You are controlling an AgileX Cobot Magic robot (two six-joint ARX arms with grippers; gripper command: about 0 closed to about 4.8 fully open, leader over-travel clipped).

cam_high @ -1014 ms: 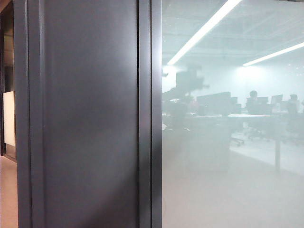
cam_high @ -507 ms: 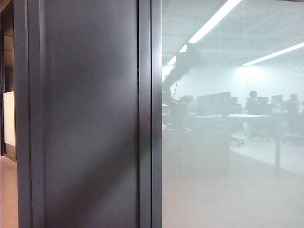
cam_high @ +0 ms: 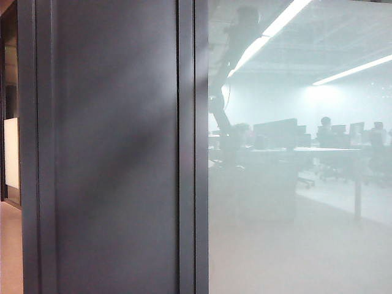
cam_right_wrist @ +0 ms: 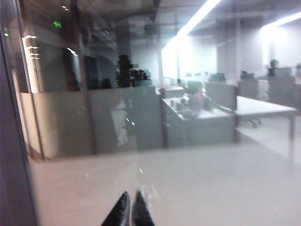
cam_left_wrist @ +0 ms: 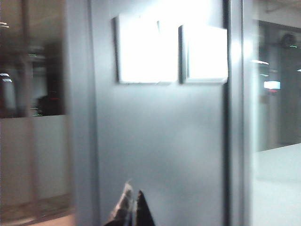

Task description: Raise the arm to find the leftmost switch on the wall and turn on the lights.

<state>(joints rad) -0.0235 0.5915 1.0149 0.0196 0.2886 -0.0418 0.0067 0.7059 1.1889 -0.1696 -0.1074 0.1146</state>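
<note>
In the exterior view the arm is only a hazy dark silhouette in the glass, stretched steeply upward toward the ceiling lights. The left wrist view faces a grey wall panel bearing two glaring white switch plates. The leftmost switch sits beside the other plate, and overexposure hides any rockers on them. My left gripper is shut and empty, below the plates and apart from them. My right gripper is shut too, pointing at frosted glass with an office behind it.
A dark metal panel with vertical frame posts fills the left of the exterior view. Frosted glass to its right shows desks, monitors and seated people. A dark post borders the switch panel.
The arm's silhouette has swung up from about desk-monitor height to the top of the glass. A diagonal shadow has moved across the dark panel.
</note>
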